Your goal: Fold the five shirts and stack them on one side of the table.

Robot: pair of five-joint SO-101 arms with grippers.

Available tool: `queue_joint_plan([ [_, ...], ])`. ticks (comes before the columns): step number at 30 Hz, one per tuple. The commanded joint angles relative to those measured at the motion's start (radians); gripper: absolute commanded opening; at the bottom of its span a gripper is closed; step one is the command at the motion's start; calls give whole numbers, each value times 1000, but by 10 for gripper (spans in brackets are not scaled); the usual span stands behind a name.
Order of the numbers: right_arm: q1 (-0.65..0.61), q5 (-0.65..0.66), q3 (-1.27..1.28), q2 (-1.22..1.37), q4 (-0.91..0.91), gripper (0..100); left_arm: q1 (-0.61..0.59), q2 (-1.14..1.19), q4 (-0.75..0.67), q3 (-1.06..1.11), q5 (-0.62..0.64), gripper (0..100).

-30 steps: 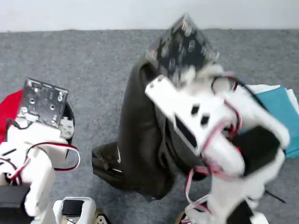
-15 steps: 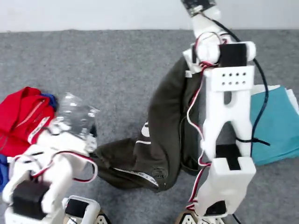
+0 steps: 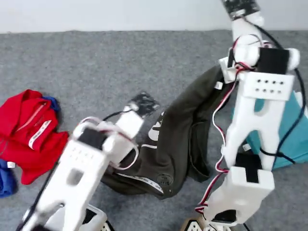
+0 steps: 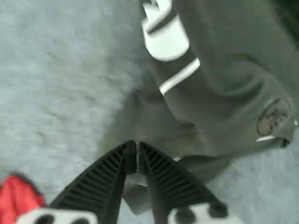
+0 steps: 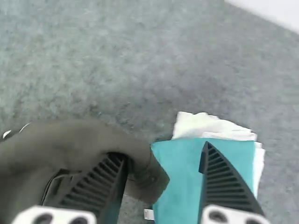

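Left claw (image 4: 135, 145) over olive shirt (image 4: 224, 93)

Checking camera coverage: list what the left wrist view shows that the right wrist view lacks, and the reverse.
Left wrist: the left hand, shut, the edge of a red shirt and the white print on the dark shirt. Right wrist: the right hand, open, and a teal shirt on a white shirt. Both: the dark shirt on the grey table.

The setting looks like a robotics lab bench. A table covered in grey felt (image 3: 96, 67) meets a plain white wall (image 3: 96, 14), and the left arm (image 3: 82, 163) and right arm (image 3: 260, 110) are white plastic with bare red and black wiring.
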Motion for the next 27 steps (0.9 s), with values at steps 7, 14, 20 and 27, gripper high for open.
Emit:
queue_joint_plan([
  [7, 120, 12, 94, -77, 42, 224, 121, 468, 133, -245, -61, 51],
  [14, 111, 12, 121, -79, 42, 224, 152, 664, 92, -274, -57, 50],
  [20, 117, 12, 121, -79, 42, 224, 138, 858, 74, -277, -12, 48],
  [27, 111, 12, 124, -79, 42, 224, -132, 945, 78, -483, -12, 47],
])
